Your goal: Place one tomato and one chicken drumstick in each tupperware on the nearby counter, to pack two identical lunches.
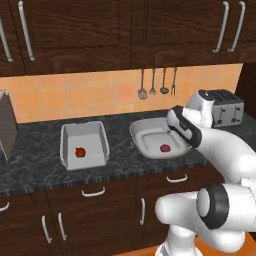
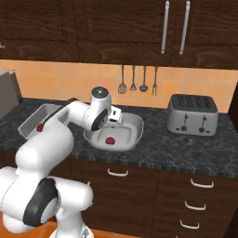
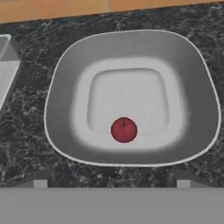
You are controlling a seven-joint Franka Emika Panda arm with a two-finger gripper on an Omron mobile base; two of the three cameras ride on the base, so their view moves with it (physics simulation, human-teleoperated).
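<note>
The tool [image 3: 111, 183] hangs with its jaws spread wide and empty above the near rim of the rounded tupperware [image 3: 192, 131] on the table [image 1: 125, 165]. One tomato [image 3: 124, 130] lies in that tub. A second tomato [image 1: 80, 152] lies in the rectangular tupperware [image 1: 70, 137] to its left.

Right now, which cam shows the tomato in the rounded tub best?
Hand view: it looks straight down into the rounded tub, and the tomato is large, unblocked, stem visible. In the left base view the tomato is small, close beside the arm. In the right base view it is small but clear.
</note>
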